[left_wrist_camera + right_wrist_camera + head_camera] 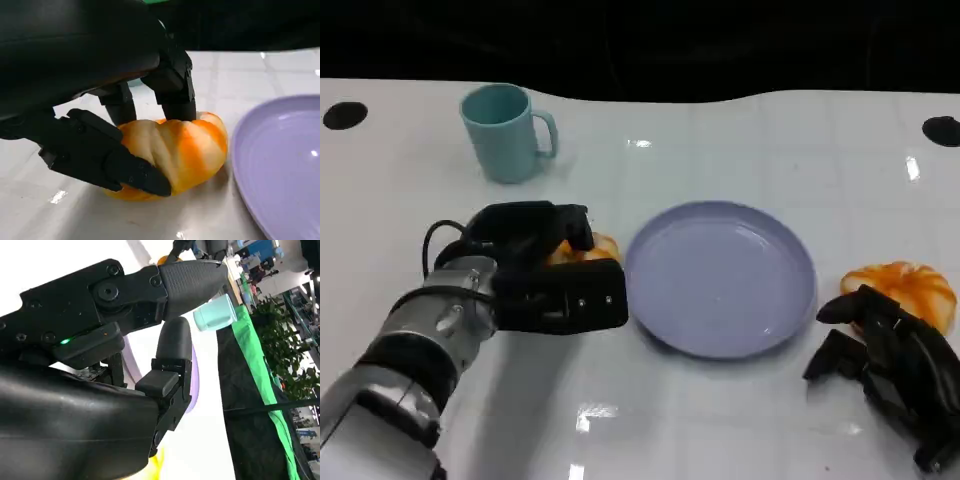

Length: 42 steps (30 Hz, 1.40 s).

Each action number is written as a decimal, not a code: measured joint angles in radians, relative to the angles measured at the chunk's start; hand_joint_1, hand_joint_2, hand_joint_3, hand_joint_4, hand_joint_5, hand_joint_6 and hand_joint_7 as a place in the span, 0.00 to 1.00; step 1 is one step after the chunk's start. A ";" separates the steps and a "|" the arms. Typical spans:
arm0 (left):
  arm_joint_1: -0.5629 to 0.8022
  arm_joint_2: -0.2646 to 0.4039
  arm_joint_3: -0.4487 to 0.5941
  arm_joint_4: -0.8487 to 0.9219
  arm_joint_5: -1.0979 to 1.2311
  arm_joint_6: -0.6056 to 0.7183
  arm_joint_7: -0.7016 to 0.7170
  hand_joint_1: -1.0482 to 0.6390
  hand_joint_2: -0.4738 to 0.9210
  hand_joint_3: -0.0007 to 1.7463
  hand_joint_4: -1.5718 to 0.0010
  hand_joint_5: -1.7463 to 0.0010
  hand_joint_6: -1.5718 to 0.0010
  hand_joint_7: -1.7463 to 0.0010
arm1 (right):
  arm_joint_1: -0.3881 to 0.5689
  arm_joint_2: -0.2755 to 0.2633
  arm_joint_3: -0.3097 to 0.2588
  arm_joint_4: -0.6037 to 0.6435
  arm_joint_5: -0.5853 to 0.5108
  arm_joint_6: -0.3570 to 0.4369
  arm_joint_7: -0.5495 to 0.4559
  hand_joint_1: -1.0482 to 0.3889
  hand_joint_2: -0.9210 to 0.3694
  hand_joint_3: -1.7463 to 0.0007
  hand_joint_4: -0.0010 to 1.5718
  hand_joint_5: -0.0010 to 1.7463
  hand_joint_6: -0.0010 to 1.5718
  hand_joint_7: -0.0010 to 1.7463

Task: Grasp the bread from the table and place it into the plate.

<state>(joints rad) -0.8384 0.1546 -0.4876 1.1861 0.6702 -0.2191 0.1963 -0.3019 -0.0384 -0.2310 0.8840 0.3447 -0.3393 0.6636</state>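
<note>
Left of centre in the head view, the bread (pixel 588 248) lies on the white table (pixel 720 420) just beside the left rim of the purple plate (pixel 720 275), mostly covered by the left hand (pixel 545 270). The left wrist view shows that hand's fingers (pixel 172 87) and thumb closed around the orange-striped loaf, pinching it from both sides. At lower right, the right hand (pixel 890 365) rests with fingers loosely spread, holding nothing, near a second bread (pixel 905 290).
</note>
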 measured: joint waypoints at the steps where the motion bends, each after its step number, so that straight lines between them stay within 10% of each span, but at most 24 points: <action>1: 0.003 -0.001 0.003 0.000 -0.003 0.010 0.015 0.51 0.96 0.20 0.50 0.00 0.66 0.00 | -0.001 -0.001 0.000 0.002 0.000 -0.001 0.000 0.36 0.00 0.85 0.42 0.89 0.39 0.69; 24: 0.027 -0.003 0.012 -0.011 -0.008 0.051 0.079 0.52 0.93 0.24 0.51 0.00 0.66 0.00 | -0.003 -0.001 -0.007 0.007 0.000 -0.003 -0.001 0.36 0.00 0.85 0.43 0.88 0.40 0.68; 27: 0.033 -0.004 0.032 -0.033 -0.035 0.019 0.090 0.52 0.77 0.50 0.47 0.00 0.61 0.00 | -0.003 -0.002 -0.007 0.009 -0.002 -0.009 -0.002 0.36 0.00 0.83 0.42 0.89 0.40 0.69; 42: -0.078 -0.092 0.037 -0.179 -0.048 -0.121 0.089 0.52 0.64 0.72 0.39 0.00 0.53 0.00 | -0.011 -0.002 -0.003 0.021 -0.003 -0.026 -0.015 0.36 0.00 0.85 0.42 0.91 0.40 0.71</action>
<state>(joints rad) -0.9161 0.0621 -0.4510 1.0070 0.6224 -0.3401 0.2855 -0.3134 -0.0409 -0.2336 0.9050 0.3414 -0.3652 0.6490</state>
